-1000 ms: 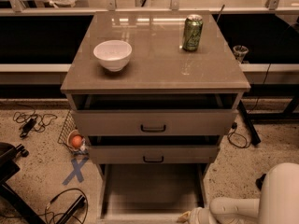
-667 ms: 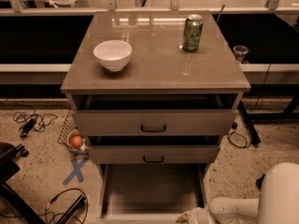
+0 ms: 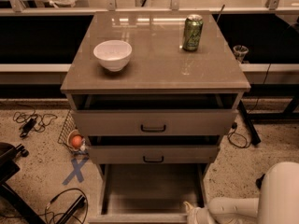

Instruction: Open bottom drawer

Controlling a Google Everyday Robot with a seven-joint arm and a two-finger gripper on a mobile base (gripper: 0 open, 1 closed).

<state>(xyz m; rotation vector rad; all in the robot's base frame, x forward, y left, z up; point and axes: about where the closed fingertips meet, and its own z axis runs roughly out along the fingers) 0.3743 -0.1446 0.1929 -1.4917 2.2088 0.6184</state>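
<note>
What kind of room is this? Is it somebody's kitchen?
Probably a robot test lab, not a home: loose cables on the speckled floor, a blue tape cross, and the robot's gripper at the front of the pulled-out bottom drawer.

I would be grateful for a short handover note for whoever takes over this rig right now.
Gripper: low at the picture's bottom edge, at the right end of the bottom drawer's front. Whether it has hold of anything cannot be told.
Bottom drawer: pulled far out of the cabinet, its plain flat inside showing, with nothing seen in it.
Top drawer and middle drawer: each slightly ajar.
White bowl and green can: standing on the cabinet top.
Done: the opening looks complete.
Left: probably only to draw the arm away from the drawer front.
</note>
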